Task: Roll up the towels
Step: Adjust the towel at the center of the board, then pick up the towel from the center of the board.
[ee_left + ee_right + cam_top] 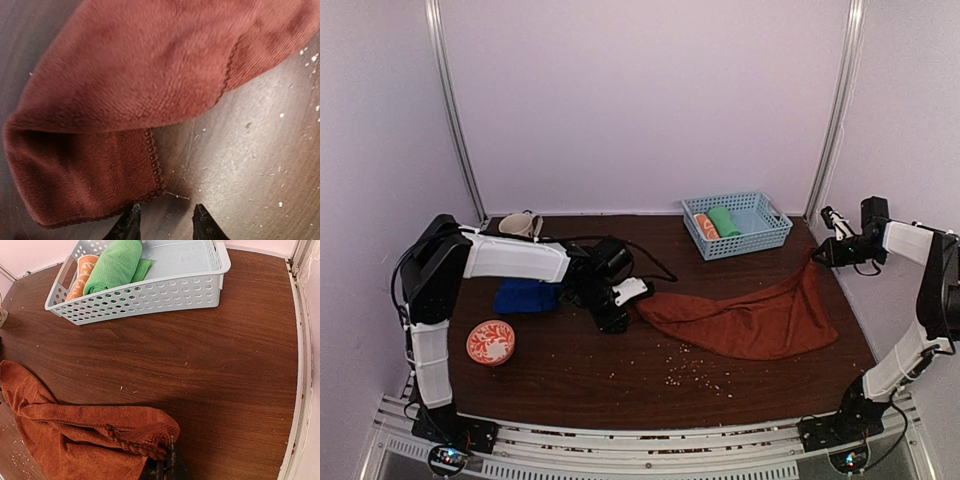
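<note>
Right claw (pixel 167 462) on rust towel (pixel 750 320), crosswise

**A:** Cloth just ahead of the left gripper (pixel 166 217)?
**B:** Rust-brown towel (pixel 125 100), plain, with a darker stitched hem. The gripper's fingers are black.
**A:** Behind that gripper, beside its arm?
**B:** Royal blue towel (pixel 525 296), plain. Nearer the arm's base, a round dish (pixel 490 342), orange with white scrollwork.
**A:** Beyond the right gripper (pixel 165 465)?
**B:** Pale blue basket (pixel 150 295), walls patterned with holes. Inside it, a green towel (pixel 115 265), plain, and an orange-and-white towel (pixel 82 275), patterned.
**A:** Underneath both?
**B:** Table (pixel 200 365), dark brown wood grain, scattered pale specks.
</note>
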